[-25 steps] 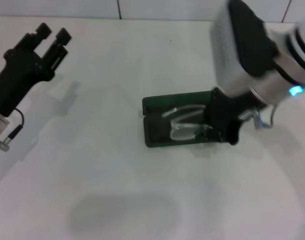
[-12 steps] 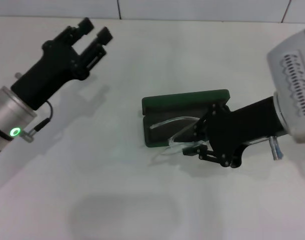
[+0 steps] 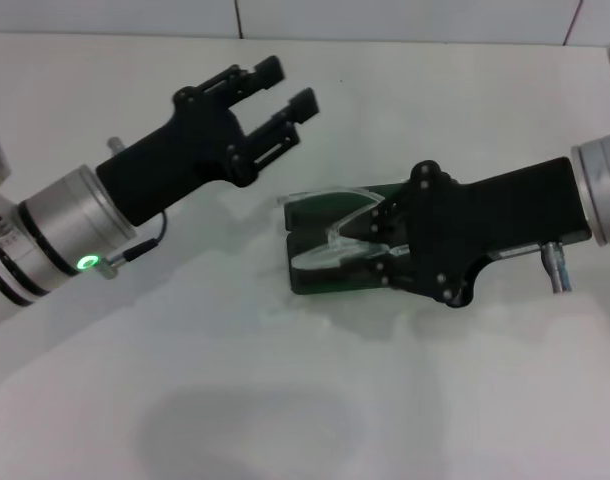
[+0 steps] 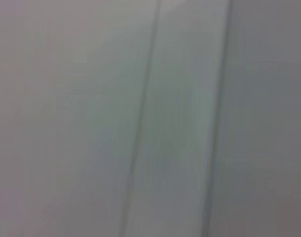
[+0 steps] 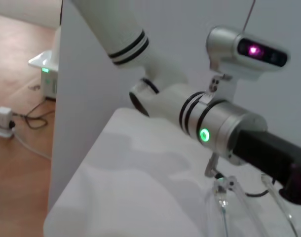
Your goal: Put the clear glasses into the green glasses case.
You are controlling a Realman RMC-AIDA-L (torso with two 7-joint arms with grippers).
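While the green glasses case (image 3: 330,275) lies open on the white table (image 3: 235,400), the right gripper (image 3: 380,250) reaches over it from the right, its fingers clamped on the clear glasses (image 3: 330,245), which are held tilted well above the case's tray. Farther back on the left, the left gripper (image 3: 275,100) hovers with its 2 fingers spread, holding nothing.

The right wrist view shows the other arm (image 5: 209,123), silver with black rings and a green light, reaching across the white table (image 5: 135,182). The clear glasses (image 5: 239,202) are close to the camera, thin transparent temples above the table. On the other arm sits its wrist camera with a purple light. A wooden floor (image 5: 17,98) with cables lies beyond the table edge.
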